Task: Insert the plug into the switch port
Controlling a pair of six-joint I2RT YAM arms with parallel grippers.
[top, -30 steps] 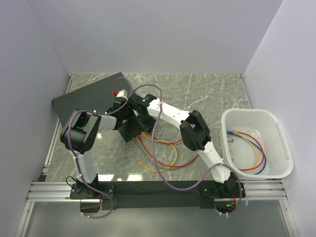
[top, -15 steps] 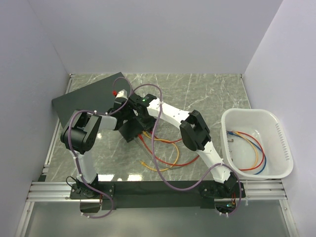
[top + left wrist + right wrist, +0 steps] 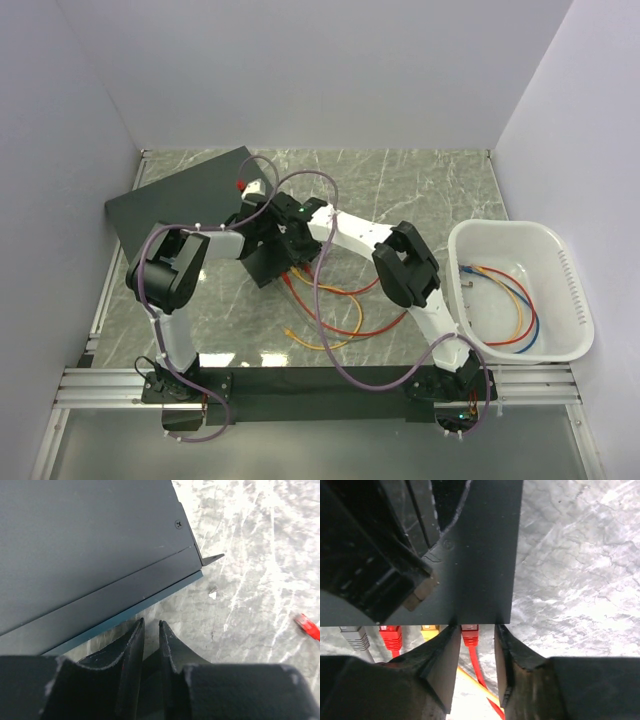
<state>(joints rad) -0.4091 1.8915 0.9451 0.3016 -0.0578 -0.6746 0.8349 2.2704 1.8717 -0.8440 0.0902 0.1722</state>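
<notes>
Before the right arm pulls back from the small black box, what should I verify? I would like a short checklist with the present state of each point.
1. Red plug meets the edge of the small black box, in line with its neighbours: ok. Whether it has latched: cannot tell.
2. Right gripper jaws stand apart around the plug, with a clear gap on one side: ok.
3. Red cable runs between the right fingers and might snag on a sideways retreat: not ok. A straight pull back looks safer.
4. Grey plug and yellow plug sit at the same edge: ok.
5. Left gripper steadies the box: cannot tell.
</notes>
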